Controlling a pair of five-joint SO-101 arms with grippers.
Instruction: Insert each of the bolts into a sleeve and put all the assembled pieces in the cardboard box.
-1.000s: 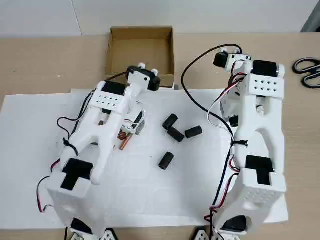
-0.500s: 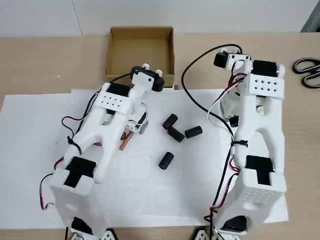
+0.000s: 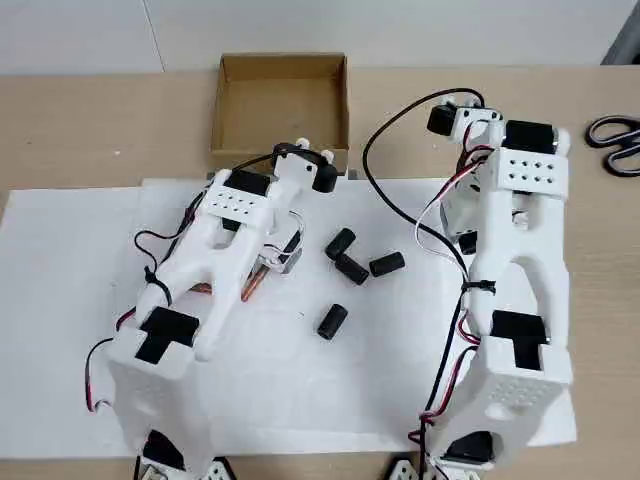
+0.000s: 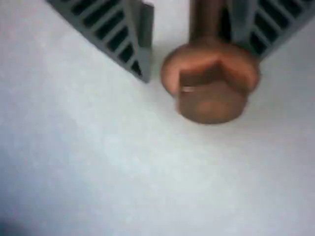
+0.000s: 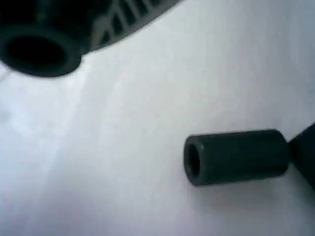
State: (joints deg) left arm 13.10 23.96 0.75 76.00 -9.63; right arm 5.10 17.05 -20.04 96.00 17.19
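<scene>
Straddling a copper bolt [image 4: 210, 83] that lies on white paper [image 3: 300, 390], the left jaws stand open — its flanged, angular head pokes out past the ribbed grey fingers [image 4: 118, 34]. The right jaws grip a black tubular sleeve [image 5: 34, 49]; four more sleeves [image 3: 351, 268] lie loose mid-sheet — the cardboard box [image 3: 345, 100] beyond.

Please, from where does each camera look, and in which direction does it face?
High view: fixed above the table, facing down on the white sheet, cardboard box, left arm and right arm.
Left wrist view: on the left arm, close above the sheet; the left hand with open fingers flanking a copper bolt.
Right wrist view: on the right arm, low over the sheet, facing a black sleeve; part of the right hand shows.
Shared: high view also shows the bolt.
</scene>
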